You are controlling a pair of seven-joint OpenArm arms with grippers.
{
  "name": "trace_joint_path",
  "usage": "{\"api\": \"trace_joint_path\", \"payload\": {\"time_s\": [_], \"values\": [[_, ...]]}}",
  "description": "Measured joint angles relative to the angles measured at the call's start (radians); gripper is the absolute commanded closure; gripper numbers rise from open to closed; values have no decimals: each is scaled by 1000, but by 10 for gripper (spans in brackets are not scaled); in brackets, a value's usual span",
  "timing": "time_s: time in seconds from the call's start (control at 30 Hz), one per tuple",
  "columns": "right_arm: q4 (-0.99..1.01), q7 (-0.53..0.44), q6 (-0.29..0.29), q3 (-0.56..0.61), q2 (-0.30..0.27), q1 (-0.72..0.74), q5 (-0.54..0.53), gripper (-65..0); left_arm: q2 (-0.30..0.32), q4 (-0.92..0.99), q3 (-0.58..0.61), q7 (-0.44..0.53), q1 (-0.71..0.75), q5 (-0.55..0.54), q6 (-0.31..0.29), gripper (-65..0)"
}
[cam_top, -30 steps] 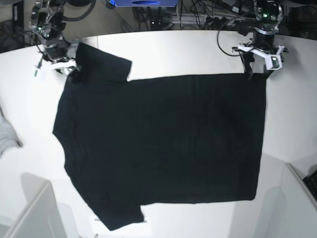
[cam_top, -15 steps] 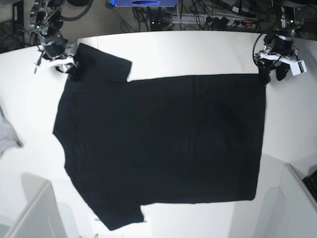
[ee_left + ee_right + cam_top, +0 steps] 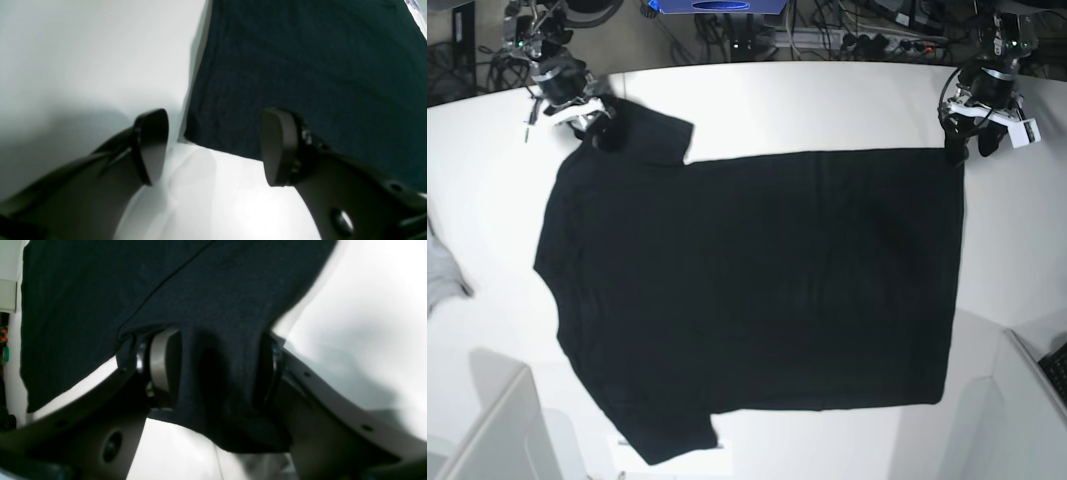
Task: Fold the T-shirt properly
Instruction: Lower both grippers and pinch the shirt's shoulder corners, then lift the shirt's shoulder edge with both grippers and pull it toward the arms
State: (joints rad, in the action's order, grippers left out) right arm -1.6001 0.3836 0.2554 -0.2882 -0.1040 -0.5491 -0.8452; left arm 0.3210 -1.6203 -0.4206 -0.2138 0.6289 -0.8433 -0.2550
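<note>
A white tabletop point(image 3: 757, 105) fills the scene, with cables and equipment crowded along its far edge, and the black T-shirt point(image 3: 757, 290) lies spread almost flat over most of it, plain side up.

At the far left edge a bit of grey cloth point(image 3: 442, 275) lies on the tabletop, well apart from the shirt and no part of the job.

Next, near the upper left corner in the base view, the right claw point(image 3: 597, 125) sits on the far sleeve point(image 3: 642, 130). The right wrist view shows why: cloth lies loose between its two pads point(image 3: 165, 368), which still stand apart, so this claw is only starting to close on the sleeve's edge. Closing there would give it a handle for carrying the sleeve inward over the body, which I judge to be the first fold.

Across the middle the shirt body is smooth and uncreased, collar end to the left, hem point(image 3: 955, 280) running down the right side, the near sleeve point(image 3: 667, 435) pointing at the lower edge. Nothing is folded yet.

At the upper right, the left claw point(image 3: 967, 148) hovers at the far hem corner. In the left wrist view the left claw point(image 3: 213, 146) stands wide, one finger over bare tabletop and the other over cloth, with the hem corner point(image 3: 191, 135) lying between them and untouched. That straddle looks like a set-up to pinch the corner.
</note>
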Motion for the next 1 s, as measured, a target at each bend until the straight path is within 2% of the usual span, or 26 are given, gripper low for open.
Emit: {"api": "trace_joint_path", "payload": {"time_s": [0.07,0.1,0.17,0.23,0.47,0.63,0.77,0.8,0.87,1.0], "values": [[9,-5,1,0,0,3,-8,-291,-18,23,1,-2,-13,0,-8,-416],[13,-8,2,0,0,3,-9,-257,-20,40,3,-5,-19,1,-8,-416],[24,-13,0,0,-2,6,-7,-146,-24,69,3,-6,-35,2,1,-416],[29,3,-4,0,-2,8,3,-3,-36,88,0,-3,-49,1,0,-416],[32,11,-5,0,-3,8,-1,0,-43,139,4,-5,-101,-3,-7,-413],[32,13,-5,0,-5,6,-1,0,-83,169,-51,-146,-200,-19,-15,-411],[32,13,-5,0,-5,6,-1,0,-111,169,-72,-218,-240,-23,-18,-408],[32,13,-5,0,-5,7,-1,0,-111,170,-74,-233,-250,-23,-23,-390],[31,13,-4,0,-6,6,-1,0,-110,173,-74,-258,-262,-21,-23,-298],[31,12,-4,0,-7,6,-1,0,-112,179,-73,-287,-257,-20,-15,-23]]}}
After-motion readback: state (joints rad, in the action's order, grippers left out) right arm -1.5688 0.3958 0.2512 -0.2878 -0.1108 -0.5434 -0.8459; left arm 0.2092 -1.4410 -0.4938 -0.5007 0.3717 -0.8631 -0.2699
